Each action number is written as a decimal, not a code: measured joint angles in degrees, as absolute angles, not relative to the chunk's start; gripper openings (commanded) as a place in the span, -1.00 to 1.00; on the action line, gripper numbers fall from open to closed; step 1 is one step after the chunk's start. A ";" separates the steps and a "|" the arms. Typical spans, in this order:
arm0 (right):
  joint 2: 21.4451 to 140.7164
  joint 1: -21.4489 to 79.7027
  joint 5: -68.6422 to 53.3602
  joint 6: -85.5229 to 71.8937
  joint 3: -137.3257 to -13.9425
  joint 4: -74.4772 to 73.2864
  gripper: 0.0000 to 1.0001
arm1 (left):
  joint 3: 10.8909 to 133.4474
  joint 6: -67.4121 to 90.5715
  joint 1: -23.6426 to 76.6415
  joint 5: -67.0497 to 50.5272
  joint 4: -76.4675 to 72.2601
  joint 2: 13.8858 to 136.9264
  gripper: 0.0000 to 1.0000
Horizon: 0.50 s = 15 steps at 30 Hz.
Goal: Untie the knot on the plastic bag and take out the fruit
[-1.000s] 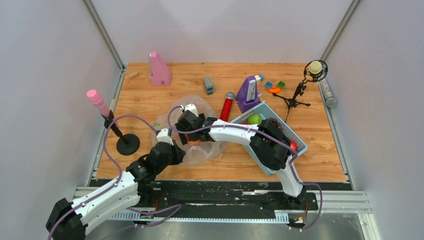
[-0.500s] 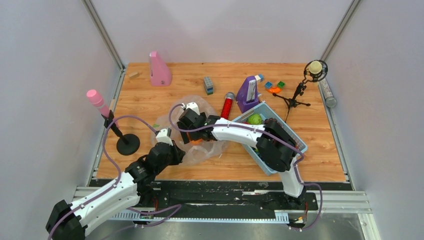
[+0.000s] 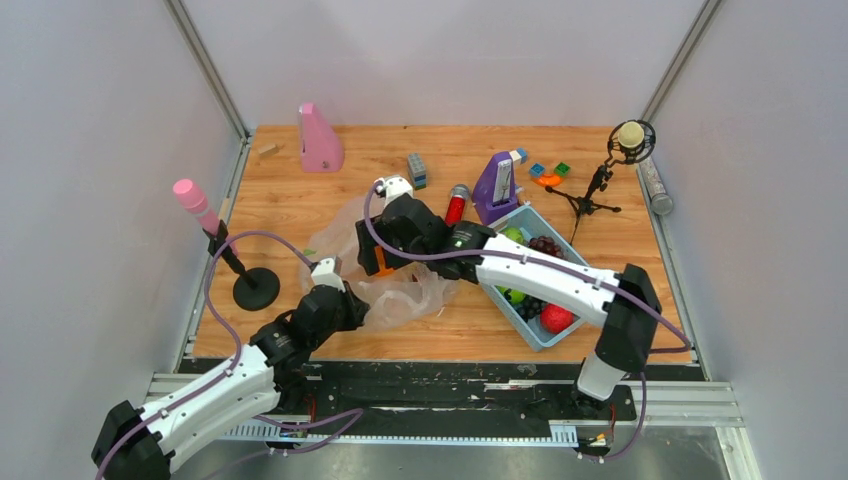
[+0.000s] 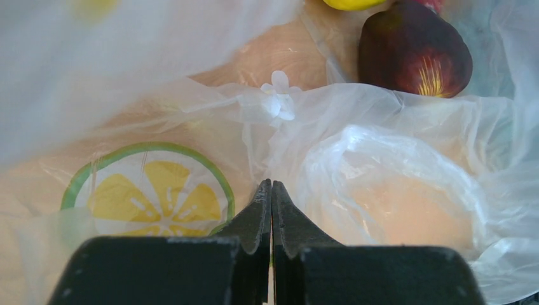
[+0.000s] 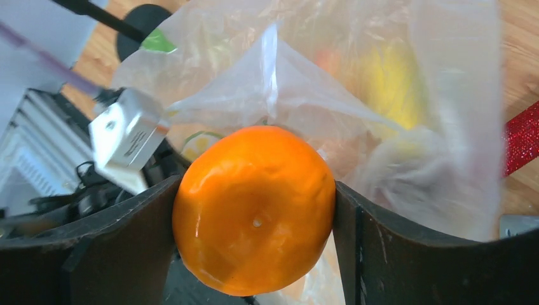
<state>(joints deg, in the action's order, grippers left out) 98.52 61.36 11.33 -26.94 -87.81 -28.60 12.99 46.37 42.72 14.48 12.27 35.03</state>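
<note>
Orange fruit [image 5: 254,219] — snug within right hand [image 5: 255,190]

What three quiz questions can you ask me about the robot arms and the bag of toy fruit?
1. True or false: the right gripper is empty.
2. The left gripper is pinched shut on: A a spoon, B the plastic bag, C a sock.
3. What colour is the fruit between the right gripper's fingers?
Key: 1 false; 2 B; 3 orange.
</note>
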 measured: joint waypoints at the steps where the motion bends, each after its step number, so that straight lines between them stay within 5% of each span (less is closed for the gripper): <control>1: 97.14 61.39 10.79 -27.05 -87.18 -28.51 0.33 | 12.99 46.37 42.72 14.52 12.32 34.92 -1.00; 15: 65.58 56.10 9.89 -31.09 -71.11 -28.47 0.30 | 13.02 46.30 42.72 15.31 14.52 34.02 -1.00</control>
<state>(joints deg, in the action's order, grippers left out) 65.58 56.10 9.89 -31.09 -71.11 -28.47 13.02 46.30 42.72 15.31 14.52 34.02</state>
